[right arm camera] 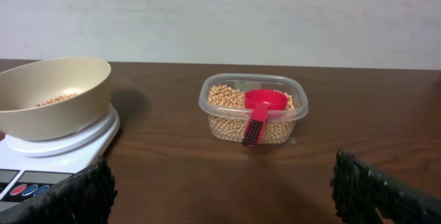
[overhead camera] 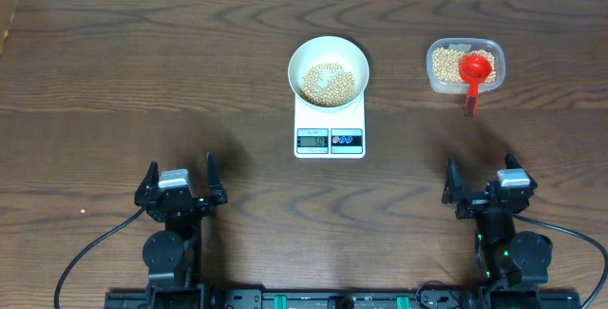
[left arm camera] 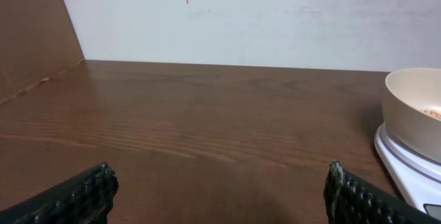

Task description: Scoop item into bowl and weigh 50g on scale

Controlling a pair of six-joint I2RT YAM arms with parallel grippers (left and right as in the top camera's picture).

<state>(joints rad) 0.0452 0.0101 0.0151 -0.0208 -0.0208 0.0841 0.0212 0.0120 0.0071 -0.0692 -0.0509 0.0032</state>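
Left gripper [overhead camera: 180, 185] lower left: jaws spread wide, empty, touching nothing. Right gripper [overhead camera: 482, 183] lower right: same, wide and empty. Bowl [overhead camera: 328, 42] with beans [overhead camera: 328, 84] on scale [overhead camera: 330, 119], upper centre. Red scoop [overhead camera: 475, 68] in bean-filled tub [overhead camera: 435, 79], upper right.

**Work Surface: Items Resting Directly on the Table**

The dark wood-grain table [overhead camera: 142, 71] is carrying two items directly. The white scale [overhead camera: 329, 126] is sitting near the centre, with its display facing the near edge. The clear plastic tub [overhead camera: 430, 66] is resting to the right of the scale, slightly farther back and apart from it.
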